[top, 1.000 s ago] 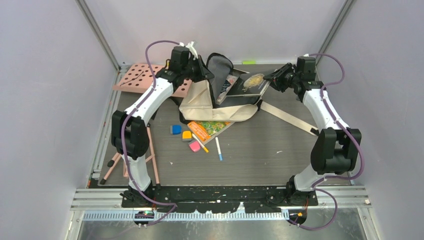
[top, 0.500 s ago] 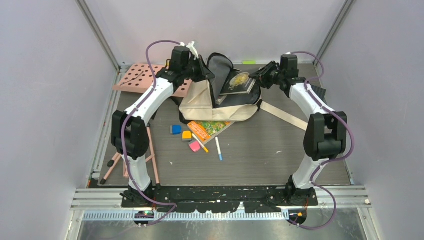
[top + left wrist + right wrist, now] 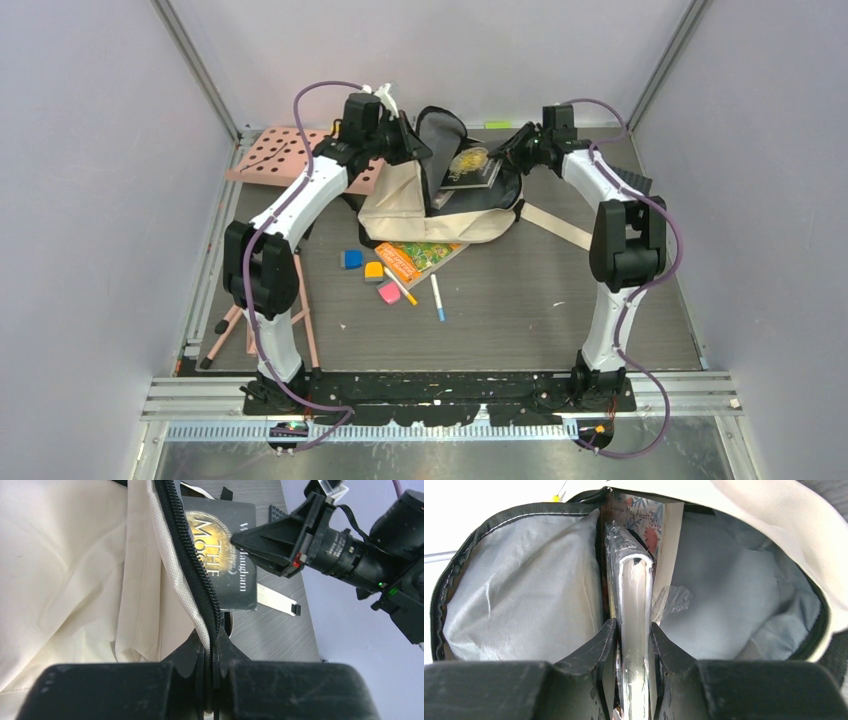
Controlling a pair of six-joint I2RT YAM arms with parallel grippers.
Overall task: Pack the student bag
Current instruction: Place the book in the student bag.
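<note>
Seen from above, the large cream fabric student bag (image 3: 400, 205) with black trim lies at the far middle of the dark table (image 3: 520, 300), its mouth open toward the right. The left claw (image 3: 408, 142) is at the bag's far-left rim and the right claw (image 3: 512, 150) at the mouth.

Only the left wrist view shows the left claw (image 3: 212, 647) clenched on the bag's black zip edge (image 3: 187, 545). The right wrist view looks inside. There the right claw (image 3: 634, 632) grasps a dark plastic-wrapped book (image 3: 634, 585) by its edge, reaching into the grey-lined compartment. A floral-covered book (image 3: 646, 515) stands just behind it, within the bag.

The top view alone shows an orange-and-green picture book (image 3: 418, 258) on the table, against the bag's near side.
</note>
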